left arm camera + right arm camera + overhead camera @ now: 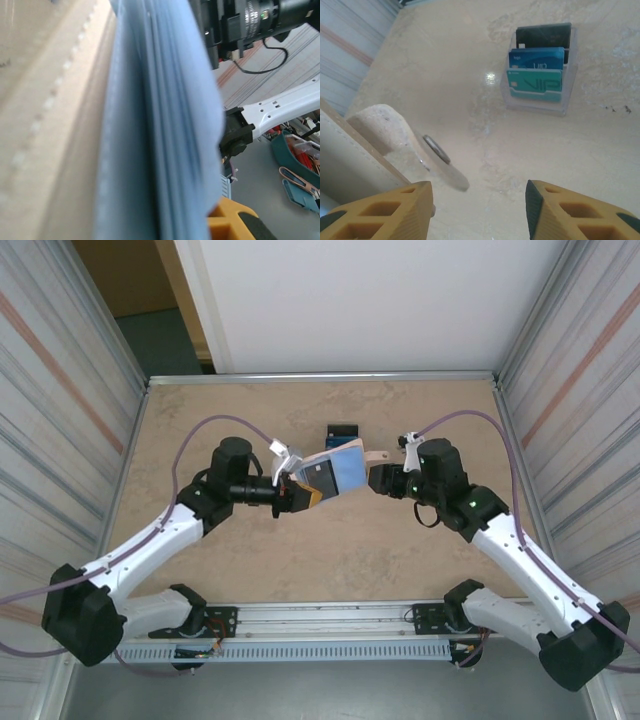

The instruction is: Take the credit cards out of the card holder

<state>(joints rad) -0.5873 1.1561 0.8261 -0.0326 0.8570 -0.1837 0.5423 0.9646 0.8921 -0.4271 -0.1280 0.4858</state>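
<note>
The tan card holder hangs above the table's middle, opened, its pale blue lining facing up. My left gripper is shut on its lower left corner. In the left wrist view the lining is pressed close against the camera, with one orange finger beside it. My right gripper is open just right of the holder. Between its fingertips there is bare table, and the holder's snap tab sits beside the left finger. Black, blue and teal credit cards stand upright behind the holder.
The three cards sit in a small clear stand on the beige table. Corrugated walls close both sides, and a metal rail runs along the near edge between the arm bases.
</note>
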